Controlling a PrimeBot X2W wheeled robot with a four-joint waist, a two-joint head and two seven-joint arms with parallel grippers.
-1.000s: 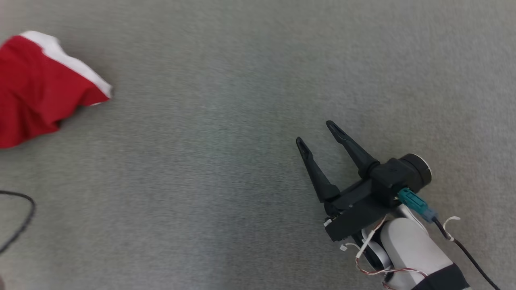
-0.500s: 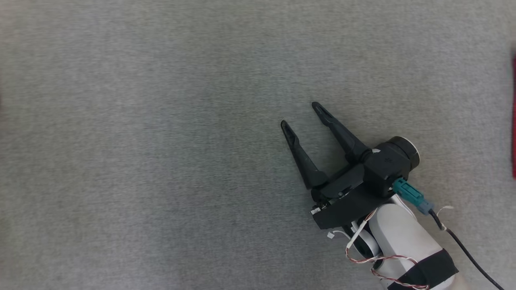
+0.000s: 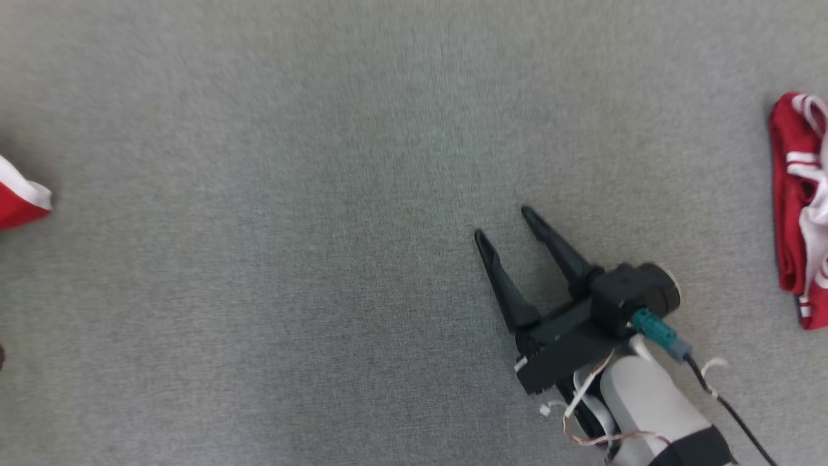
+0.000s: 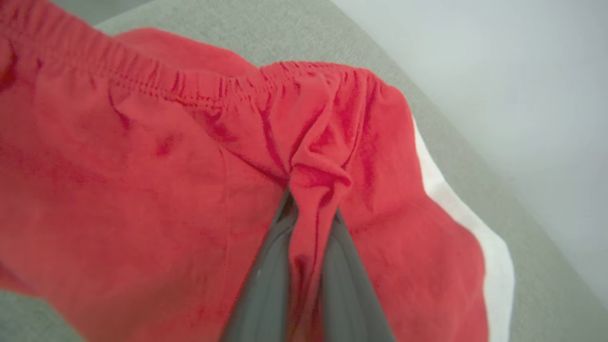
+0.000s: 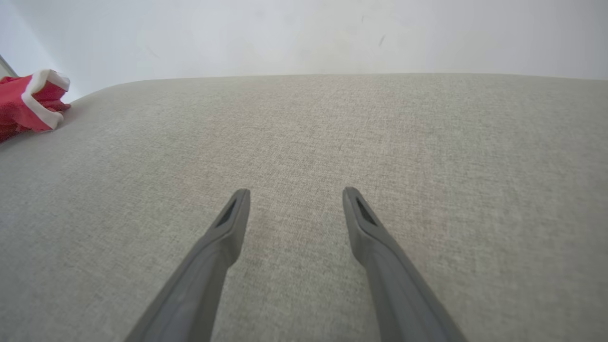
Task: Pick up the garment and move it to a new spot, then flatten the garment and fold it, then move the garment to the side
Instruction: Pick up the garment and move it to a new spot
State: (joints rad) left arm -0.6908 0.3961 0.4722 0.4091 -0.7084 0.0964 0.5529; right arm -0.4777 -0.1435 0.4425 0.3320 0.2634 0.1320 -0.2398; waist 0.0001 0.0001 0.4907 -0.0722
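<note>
My left pincer [image 4: 311, 209] is clamped on a fold of the red garment [image 4: 142, 166], far left on the grey surface [image 3: 323, 194]. My right pincer [image 3: 502, 223] hangs open. I judge this the pick-up; next I lift and carry.

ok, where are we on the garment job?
Early. Done: left hand is shut on a fold of the red garment, below its elastic band. Under way: the pick-up and move; I can't tell if it's off the grey surface yet. Left: flattening, folding, moving aside. Right hand is open over the surface, holding nothing.
</note>
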